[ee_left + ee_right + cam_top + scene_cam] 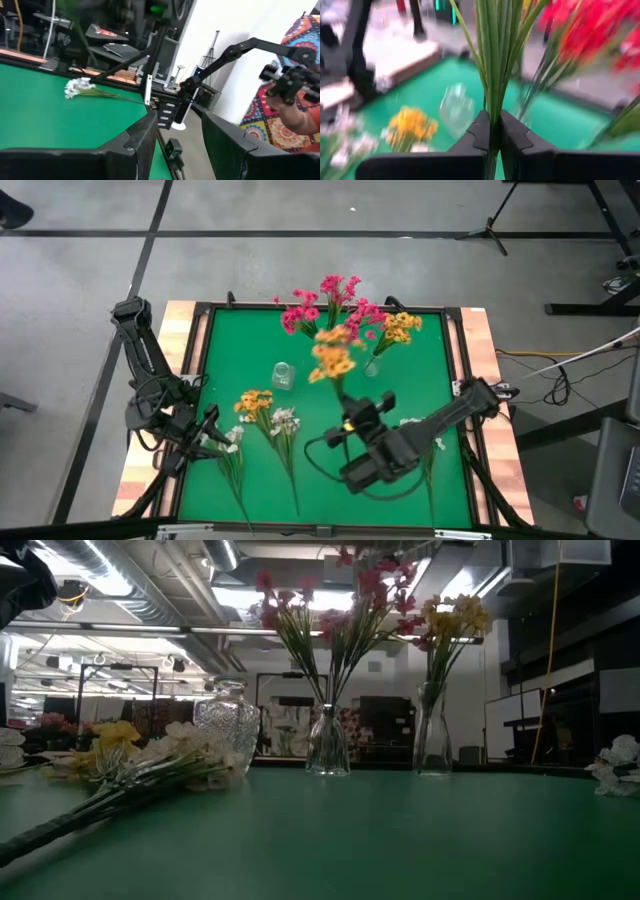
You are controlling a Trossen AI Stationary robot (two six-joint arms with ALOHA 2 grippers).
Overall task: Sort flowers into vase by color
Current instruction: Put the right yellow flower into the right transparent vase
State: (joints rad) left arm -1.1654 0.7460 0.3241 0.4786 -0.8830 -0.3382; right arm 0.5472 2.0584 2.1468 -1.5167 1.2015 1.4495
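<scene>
My right gripper (358, 412) hangs over the table's middle, shut on a yellow-orange sprig (332, 360) whose blossoms reach toward the vases. A narrow vase (327, 745) holds magenta-pink flowers (325, 305). Another vase (432, 740) holds yellow-orange flowers (400, 328). A round glass vase (283, 375) stands without flowers. One yellow-orange sprig (253, 402) and two white sprigs (285, 420) (228, 438) lie flat on the green mat. Another white sprig (410, 423) lies near my right arm. My left gripper (205, 425) is open at the table's left side, touching nothing. My right gripper pinches the yellow-orange sprig's bundle of green stems (493, 117) between its two fingers (480, 132). The fingers lie across the stems. In the right wrist view the stems rise straight out of the hold, and the sprig is lifted clear of the mat.
The green mat (440, 380) sits in a dark frame on a wooden table top (480, 330). In the left wrist view a person's sleeve (305, 120) shows beyond the table's edge. Bare mat lies at the near middle (400, 840).
</scene>
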